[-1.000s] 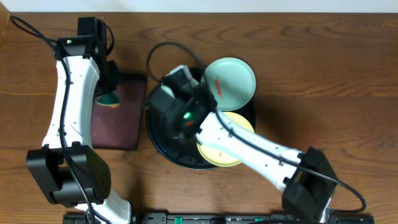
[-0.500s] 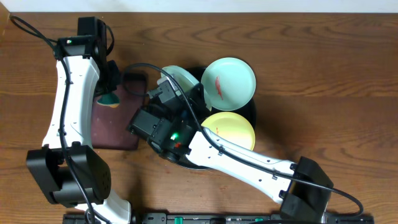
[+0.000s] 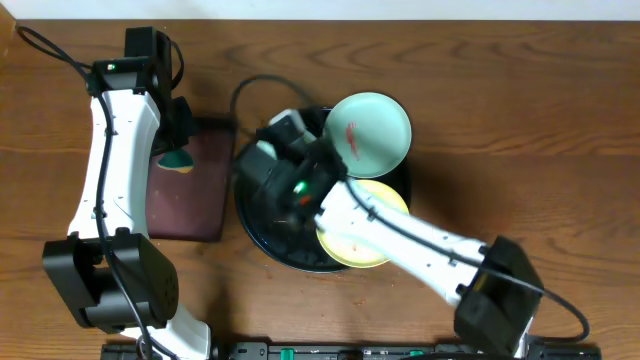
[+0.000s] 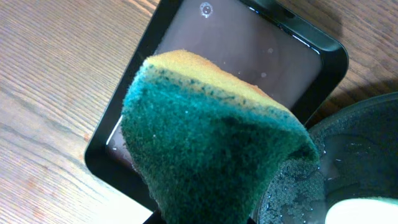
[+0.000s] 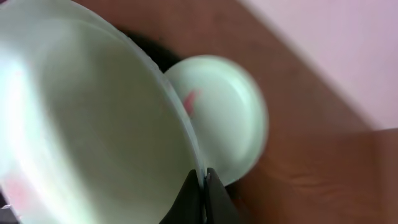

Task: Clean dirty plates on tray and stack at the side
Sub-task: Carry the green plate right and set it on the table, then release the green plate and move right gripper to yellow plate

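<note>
Where the black tray (image 3: 255, 225) sits mid-frame, a red-smeared mint plate (image 3: 370, 133) rests upper right, a yellow plate (image 3: 343, 253) lower right | brown tray (image 3: 190, 190) at left, probably catching drips | right gripper (image 5: 202, 186) pinches a second mint plate (image 5: 93, 124) by its rim, tilted, likely for wiping | left gripper (image 3: 178, 148) clenches a green sponge (image 4: 211, 143) above the brown tray
</note>
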Motion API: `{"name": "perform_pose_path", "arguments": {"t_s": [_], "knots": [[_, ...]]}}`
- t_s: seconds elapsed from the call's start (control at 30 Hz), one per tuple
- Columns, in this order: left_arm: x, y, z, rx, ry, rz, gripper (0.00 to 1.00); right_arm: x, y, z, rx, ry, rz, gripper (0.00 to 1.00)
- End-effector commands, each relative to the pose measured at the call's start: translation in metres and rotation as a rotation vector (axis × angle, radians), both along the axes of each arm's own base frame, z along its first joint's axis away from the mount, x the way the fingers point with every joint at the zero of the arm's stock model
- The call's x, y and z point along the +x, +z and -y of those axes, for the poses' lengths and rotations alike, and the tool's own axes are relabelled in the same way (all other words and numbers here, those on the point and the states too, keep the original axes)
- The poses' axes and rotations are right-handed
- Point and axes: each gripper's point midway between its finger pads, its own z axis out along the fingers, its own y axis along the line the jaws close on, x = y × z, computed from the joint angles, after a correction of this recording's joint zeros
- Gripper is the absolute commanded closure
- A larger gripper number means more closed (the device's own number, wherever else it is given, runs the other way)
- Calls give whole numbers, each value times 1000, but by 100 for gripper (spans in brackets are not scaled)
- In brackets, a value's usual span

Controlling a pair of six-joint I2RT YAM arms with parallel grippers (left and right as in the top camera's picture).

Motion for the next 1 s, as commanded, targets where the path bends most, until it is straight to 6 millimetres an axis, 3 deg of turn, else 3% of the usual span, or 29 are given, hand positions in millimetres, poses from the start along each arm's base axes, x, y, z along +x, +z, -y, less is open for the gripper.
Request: {"name": "perform_pose_path", "arguments": {"t_s": [0.0,0.13,0.27,0.47,0.67,0.97], "knots": [[-3,-4,1,-9,-13,-20,93,1,9,5,211,21,-156,99],[-2,-5,10,-54,-20,-15,93,17,35,30,418,-7,-227,99],[-1,-6,27,-120,-48,-10,93,36,62,71,605,-55,-263,99],[1,-6,53,-120,-117,-14,93,59,78,181,747,-277,-262,99],[4,-7,83,-120,-194,-6,93,52,58,280,803,-550,-318,99],[17,-4,96,-120,-227,49,92,15,-5,368,634,-871,-410,99]]}}
